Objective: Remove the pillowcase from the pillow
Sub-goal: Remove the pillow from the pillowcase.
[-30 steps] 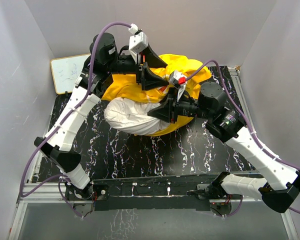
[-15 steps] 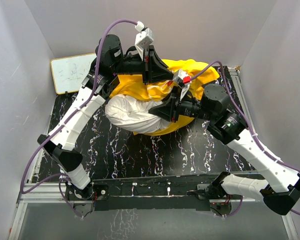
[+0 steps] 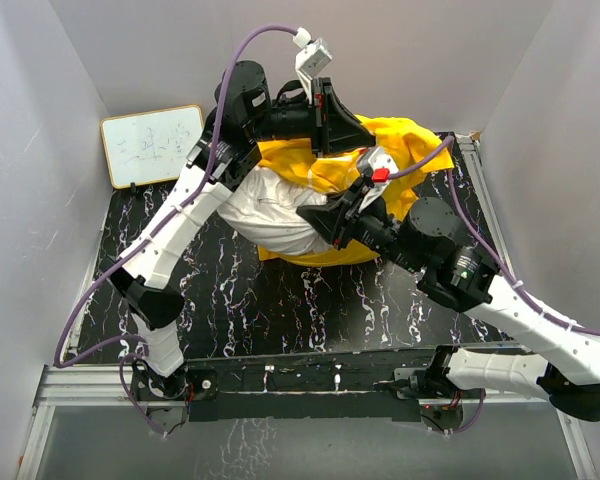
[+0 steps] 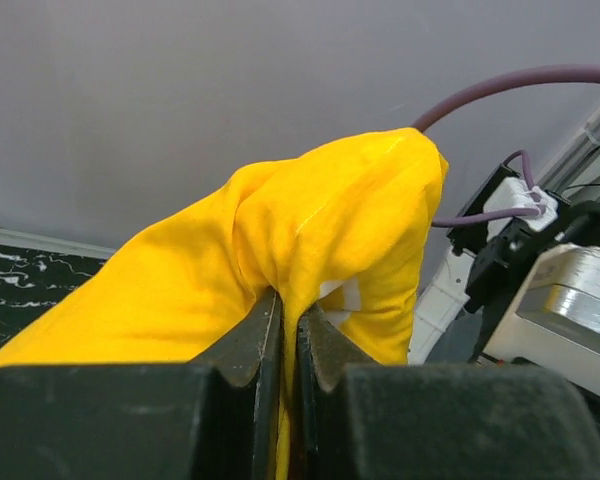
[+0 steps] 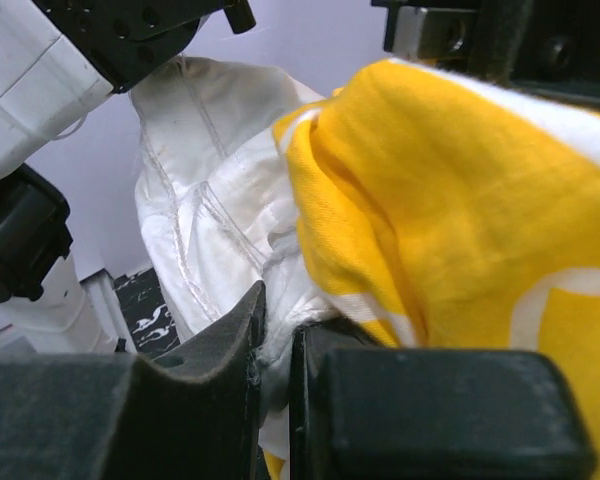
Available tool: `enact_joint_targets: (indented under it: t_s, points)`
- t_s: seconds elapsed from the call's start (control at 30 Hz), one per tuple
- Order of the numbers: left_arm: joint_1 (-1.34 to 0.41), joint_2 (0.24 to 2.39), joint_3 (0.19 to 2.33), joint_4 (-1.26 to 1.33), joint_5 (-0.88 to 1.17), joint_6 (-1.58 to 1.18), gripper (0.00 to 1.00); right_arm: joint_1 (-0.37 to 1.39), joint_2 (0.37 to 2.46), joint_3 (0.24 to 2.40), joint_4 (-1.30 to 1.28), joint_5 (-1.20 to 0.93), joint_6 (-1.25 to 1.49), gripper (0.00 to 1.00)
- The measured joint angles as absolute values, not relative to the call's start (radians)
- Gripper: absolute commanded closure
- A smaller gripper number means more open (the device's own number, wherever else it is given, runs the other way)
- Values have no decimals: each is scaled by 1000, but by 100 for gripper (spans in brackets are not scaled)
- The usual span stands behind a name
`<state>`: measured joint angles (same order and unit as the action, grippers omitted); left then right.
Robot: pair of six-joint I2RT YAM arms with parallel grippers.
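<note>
Clamped on pillowcase [image 4: 320, 230] fold with left gripper [image 4: 288, 312], on pillow [image 3: 270, 210] fabric with right gripper [image 5: 277, 318]; held up in the air above table [image 3: 230, 300], bare white end pointing left

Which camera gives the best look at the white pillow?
The top external view: it shows the pillow bulging out of the yellow pillowcase. The right wrist view shows only a wrinkled patch; the left wrist view shows none.

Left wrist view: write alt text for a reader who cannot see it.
Two dark fingers pinch a fold of the yellow pillowcase, which rises in a peak against a grey wall. A purple cable arcs at upper right; black marbled table shows lower left.
</note>
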<state>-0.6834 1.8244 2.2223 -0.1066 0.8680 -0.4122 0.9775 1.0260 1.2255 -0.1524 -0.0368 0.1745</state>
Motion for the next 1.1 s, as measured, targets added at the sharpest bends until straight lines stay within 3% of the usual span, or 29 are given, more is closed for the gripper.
enact_joint_targets:
  t_s: [0.33,0.6,1.1]
  points:
    - [-704,1773,2130,-91,565,-360,100,1103,1074,1219,-111,187,154,92]
    - [-715,1811,2038,51,267,-323,100,1327,1078,1099,-149,64,220,92]
    - [-634,1851,1836,158,135,-215,100,1361,857,1066,-365,184,236,92]
